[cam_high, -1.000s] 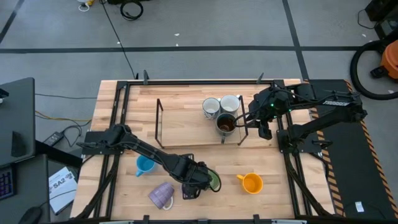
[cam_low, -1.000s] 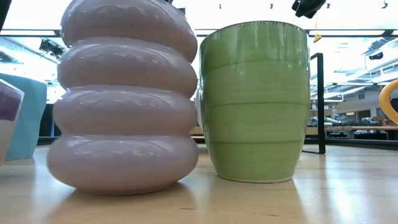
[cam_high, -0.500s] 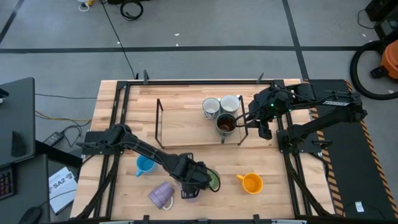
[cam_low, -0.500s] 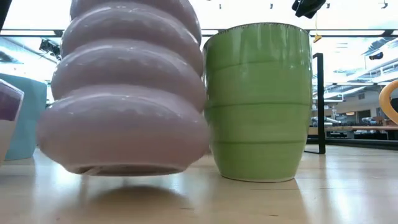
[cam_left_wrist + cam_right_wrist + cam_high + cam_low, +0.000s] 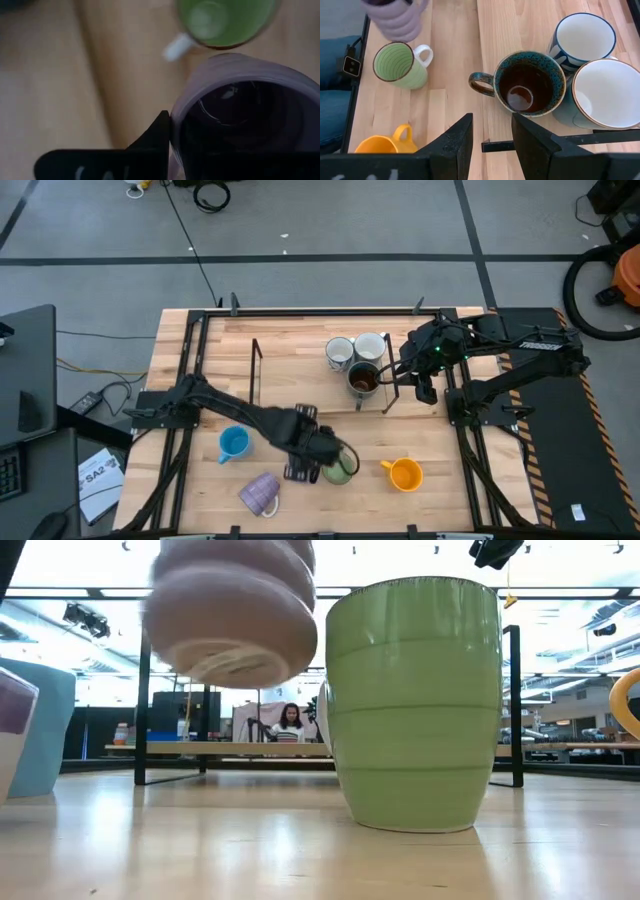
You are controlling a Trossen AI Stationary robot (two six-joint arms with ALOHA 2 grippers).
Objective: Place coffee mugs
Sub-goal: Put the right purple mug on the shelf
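Left gripper point(image 5: 303, 455) clamps ribbed lilac mug point(image 5: 232, 608) aloft beside green mug point(image 5: 415, 705); right gripper point(image 5: 490, 135) half-open, empty.

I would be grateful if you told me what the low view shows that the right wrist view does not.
Only the low view shows the ribbed lilac mug's underside hanging clear above the table, and a seated person far behind. Only the right wrist view shows the dark glazed mug, two white-lined mugs and the right pincer, open and empty. Both show the green mug standing upright.
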